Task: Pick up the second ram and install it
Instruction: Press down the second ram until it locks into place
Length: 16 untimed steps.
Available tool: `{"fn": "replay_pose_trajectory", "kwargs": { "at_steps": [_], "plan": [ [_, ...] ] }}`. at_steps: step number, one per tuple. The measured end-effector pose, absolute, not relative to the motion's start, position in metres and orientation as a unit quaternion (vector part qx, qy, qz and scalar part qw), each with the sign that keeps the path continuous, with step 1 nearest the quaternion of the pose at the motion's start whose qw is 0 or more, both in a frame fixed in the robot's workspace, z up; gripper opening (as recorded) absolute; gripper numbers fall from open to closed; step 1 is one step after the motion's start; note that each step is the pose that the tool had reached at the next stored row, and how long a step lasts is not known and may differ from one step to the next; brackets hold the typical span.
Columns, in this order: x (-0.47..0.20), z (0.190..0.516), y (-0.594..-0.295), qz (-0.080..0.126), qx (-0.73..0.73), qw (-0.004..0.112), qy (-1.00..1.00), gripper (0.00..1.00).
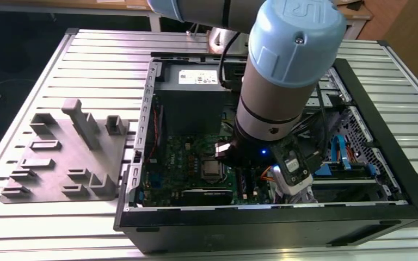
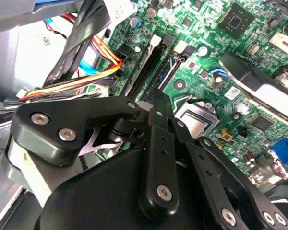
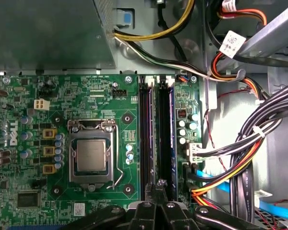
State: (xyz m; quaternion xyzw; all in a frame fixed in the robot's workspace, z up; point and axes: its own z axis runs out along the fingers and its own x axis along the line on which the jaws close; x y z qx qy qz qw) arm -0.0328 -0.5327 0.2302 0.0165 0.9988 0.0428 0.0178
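Ram (image 3: pixel 161 139), as best I judge, stands edge-up in the motherboard slots (image 3: pixel 145 124) beneath my end effector (image 3: pixel 157 188), tips pressed together; stiff, light, fragile, so hold its long edges, never the chips.

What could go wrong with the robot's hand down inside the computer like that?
The gripper sits low over the RAM slots, so a crooked push might bend a stick or strain the motherboard. Loose cables hang close beside the slots and could snag. The processor socket is near too, so a sideways slip could bump it.
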Motion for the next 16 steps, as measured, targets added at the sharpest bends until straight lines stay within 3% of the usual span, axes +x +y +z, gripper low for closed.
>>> {"fn": "replay_pose_trajectory", "kwargs": {
  "at_steps": [16],
  "plan": [
    [-0.0323, 0.2248, -0.5349, 0.043, 0.016, 0.018, 0.999, 0.07]
  ]
}}
